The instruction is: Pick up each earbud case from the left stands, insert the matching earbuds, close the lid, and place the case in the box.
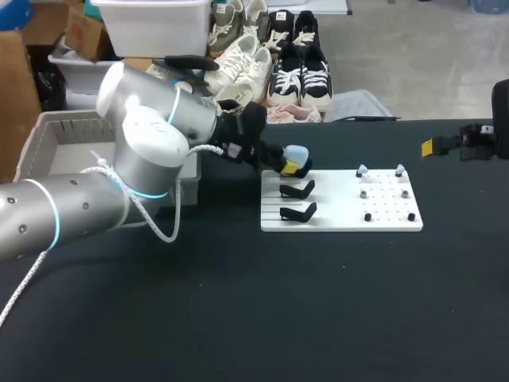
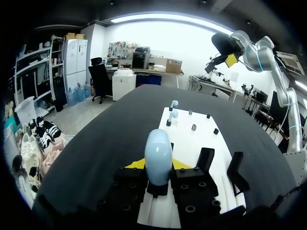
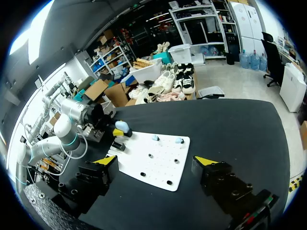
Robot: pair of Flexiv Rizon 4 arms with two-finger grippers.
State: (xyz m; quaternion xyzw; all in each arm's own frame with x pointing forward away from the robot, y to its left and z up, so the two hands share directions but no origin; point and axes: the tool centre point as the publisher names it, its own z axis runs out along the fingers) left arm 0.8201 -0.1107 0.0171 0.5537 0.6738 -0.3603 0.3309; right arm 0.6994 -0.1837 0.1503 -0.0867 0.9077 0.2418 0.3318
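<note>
1. Left gripper [image 2: 159, 164] grips the light blue earbud case [image 2: 158, 152] between both fingers, just behind the two empty stands [image 1: 297, 190] on the white board [image 1: 342, 221]; our right gripper [image 3: 156, 162] hangs wide open and empty, well apart.
2. We fear the smooth round case may slip or tilt when lifted.
3. It may also catch a stand and drag the board.

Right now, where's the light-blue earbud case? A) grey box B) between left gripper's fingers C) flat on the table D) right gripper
B: the earbud case sits clamped between the yellow tips of the left gripper; the right gripper is open and empty.
</note>
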